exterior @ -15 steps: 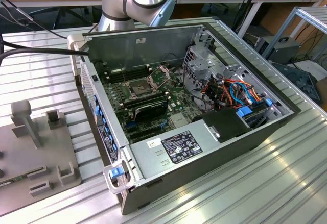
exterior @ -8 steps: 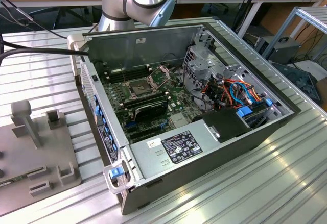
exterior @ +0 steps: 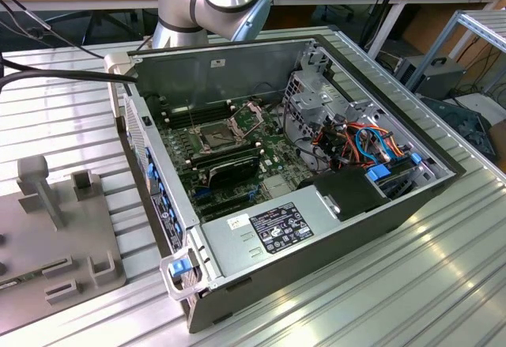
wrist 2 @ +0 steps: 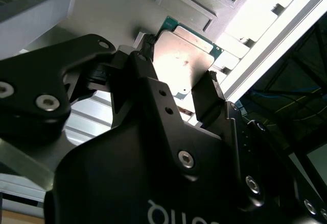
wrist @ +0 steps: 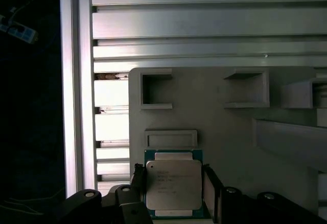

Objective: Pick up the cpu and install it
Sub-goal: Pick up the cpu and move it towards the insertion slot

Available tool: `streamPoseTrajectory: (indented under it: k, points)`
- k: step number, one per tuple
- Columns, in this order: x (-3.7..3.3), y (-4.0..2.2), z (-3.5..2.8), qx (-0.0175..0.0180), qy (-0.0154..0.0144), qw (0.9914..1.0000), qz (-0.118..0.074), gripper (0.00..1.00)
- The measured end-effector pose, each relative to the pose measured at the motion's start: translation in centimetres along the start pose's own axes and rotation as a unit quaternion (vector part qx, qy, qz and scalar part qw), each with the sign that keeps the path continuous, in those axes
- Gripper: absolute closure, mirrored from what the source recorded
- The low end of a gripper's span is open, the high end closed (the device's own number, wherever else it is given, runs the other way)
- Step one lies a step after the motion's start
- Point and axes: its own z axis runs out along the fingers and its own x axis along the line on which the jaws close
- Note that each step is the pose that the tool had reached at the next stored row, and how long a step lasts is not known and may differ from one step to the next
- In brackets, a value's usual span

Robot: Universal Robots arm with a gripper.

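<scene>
1. The end effector (wrist: 172, 179) is closed to the width of the cpu (wrist: 172, 185). It is gripped by opposite edges, so the flat top is left untouched.
2. The cpu is held flat above the grey fixture plate (wrist: 230, 132), just beside a raised block (wrist: 171, 138).
3. The socket (exterior: 215, 135) in the open computer case (exterior: 316, 228) appears uncovered, well apart across the worktop (exterior: 443, 284).

The exterior view is evenly bright, sheen streaking the worktop (exterior: 443, 284) at lower right. Glare whitens the cpu (wrist 2: 186, 66) in the second wrist view.
</scene>
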Motion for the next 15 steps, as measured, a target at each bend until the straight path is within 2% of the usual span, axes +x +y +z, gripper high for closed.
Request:
streamPoseTrajectory:
  k: [8, 15]
  points:
    - [0.0, 0.0, -0.02, 0.0, 0.0, 1.0, 0.0, 0.45]
    - [0.0, 0.02, -0.56, 0.0, 0.0, 1.0, 0.0, 0.45]
